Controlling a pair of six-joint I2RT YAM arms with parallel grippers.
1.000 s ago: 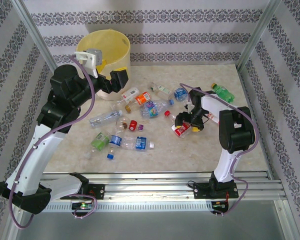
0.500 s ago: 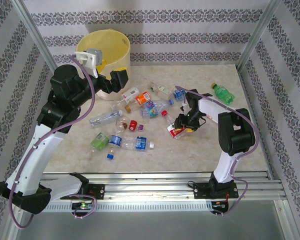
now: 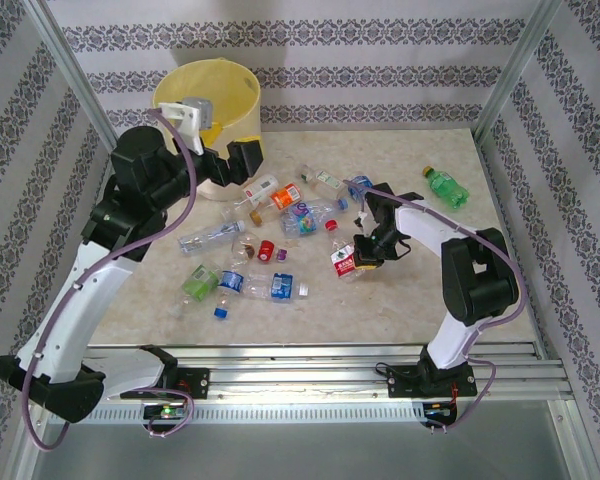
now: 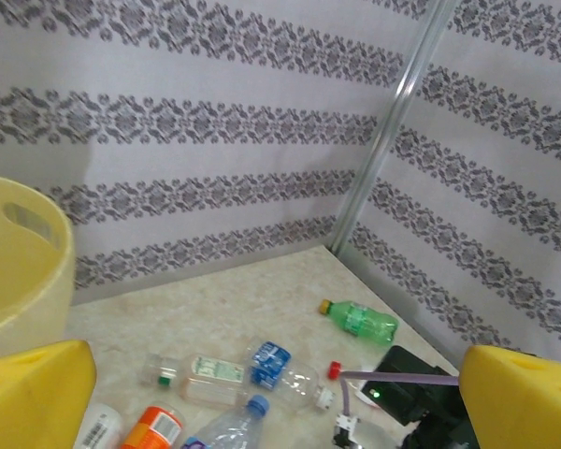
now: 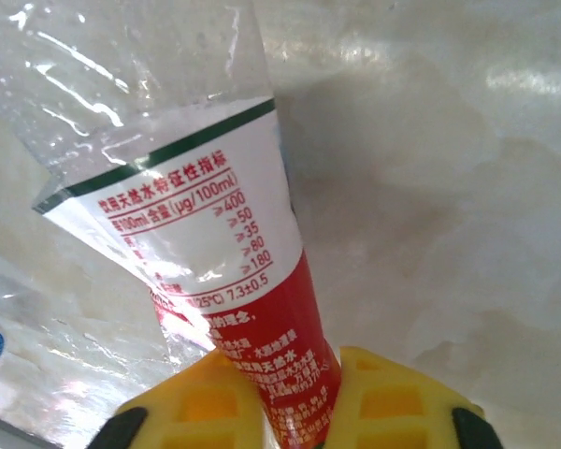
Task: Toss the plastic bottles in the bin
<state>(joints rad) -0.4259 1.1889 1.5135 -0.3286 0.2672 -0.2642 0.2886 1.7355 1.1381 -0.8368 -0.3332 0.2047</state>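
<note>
Red-labelled bottle [image 5: 226, 281] is clamped in my right gripper [image 5: 294, 398], apparently just off the table [image 3: 430, 295]; left gripper [image 4: 276, 402] stands wide apart beside the bin [image 3: 176, 100].

The bin [image 3: 235, 100], plain cream-yellow, stands upright at the far left. The bottles [image 3: 282, 286] lie scattered on the surface [image 3: 380, 300] near it. One green bottle [image 3: 445, 187] lies apart at the right. A crushed red-label bottle [image 5: 234, 281] is pinched in the right end effector [image 5: 294, 402].
</note>
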